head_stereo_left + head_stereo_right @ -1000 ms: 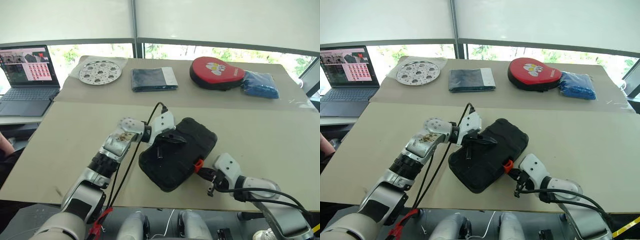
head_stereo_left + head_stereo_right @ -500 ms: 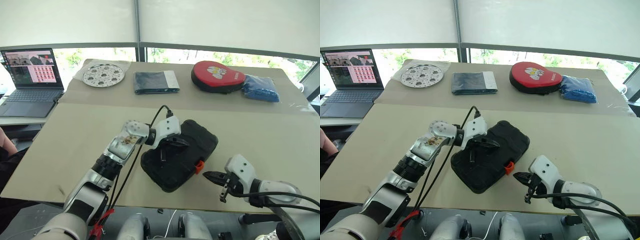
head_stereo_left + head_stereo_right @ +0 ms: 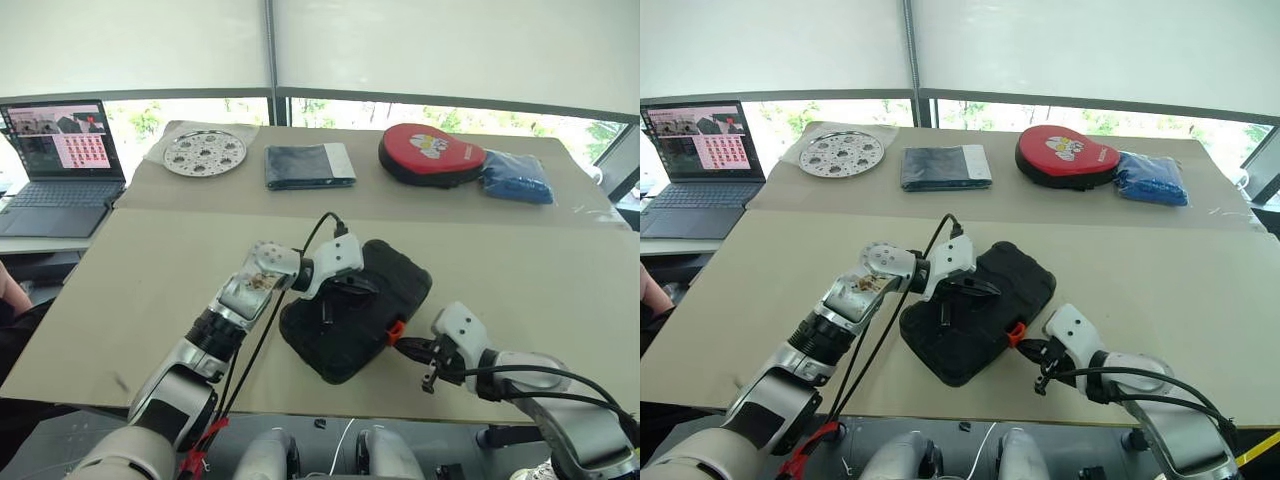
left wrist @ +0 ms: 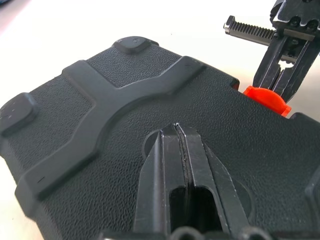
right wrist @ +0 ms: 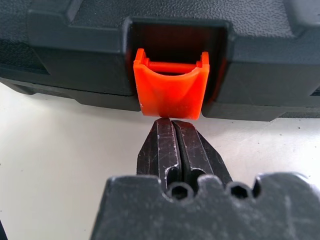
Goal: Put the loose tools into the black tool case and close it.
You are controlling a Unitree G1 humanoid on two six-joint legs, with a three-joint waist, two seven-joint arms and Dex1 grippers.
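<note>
The black tool case (image 3: 357,308) lies closed on the near middle of the desk (image 3: 520,280), lid down; its orange latch (image 5: 170,90) faces the near right; the left end effector (image 4: 176,145), fingers pressed together and empty, rests on the textured lid; the right end effector (image 5: 172,131), fingers likewise together and empty, has its tips at the latch's lower edge; a red pouch (image 3: 430,152) and a folded cloth (image 3: 308,164) lie along the far edge.

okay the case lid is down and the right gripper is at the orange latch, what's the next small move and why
Probably nudge the shut right gripper up against the orange latch to snap it home: the latch still hangs open below the black tool case, while the shut left gripper rests on the lid.
</note>
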